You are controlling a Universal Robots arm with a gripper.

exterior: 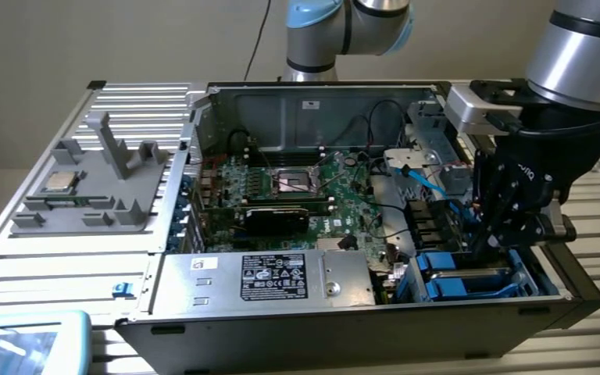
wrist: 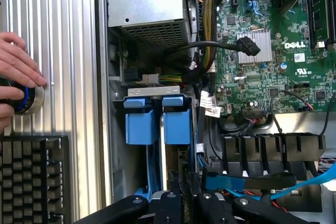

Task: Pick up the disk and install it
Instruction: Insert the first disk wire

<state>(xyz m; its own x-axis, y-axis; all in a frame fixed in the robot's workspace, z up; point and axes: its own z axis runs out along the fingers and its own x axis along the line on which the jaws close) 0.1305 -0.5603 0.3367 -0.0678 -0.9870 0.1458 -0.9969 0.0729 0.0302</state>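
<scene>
An open computer case (exterior: 175, 332) lies on the ribbed table. Blue plastic carriers (exterior: 465, 281) stand on edge in the drive bay at the case's corner on the exterior view's right. In the wrist view they show as two blue tabs (wrist: 157, 121) side by side. Which of them frames the disk, I cannot tell, as its labelled face is hidden. My gripper (exterior: 490, 248) hangs low inside the case, right above the bay and close to the carriers. Its black linkage (wrist: 184, 208) shows just beside the blue tabs.
The green motherboard (exterior: 300, 183) and a silver power supply (exterior: 269, 277) fill the case. A blue data cable (wrist: 247, 182) runs by the gripper. A grey fixture (exterior: 91, 203) holds a processor chip (exterior: 60, 181). A person's hand (wrist: 16, 77) rests on a knob beside a keyboard (wrist: 31, 177).
</scene>
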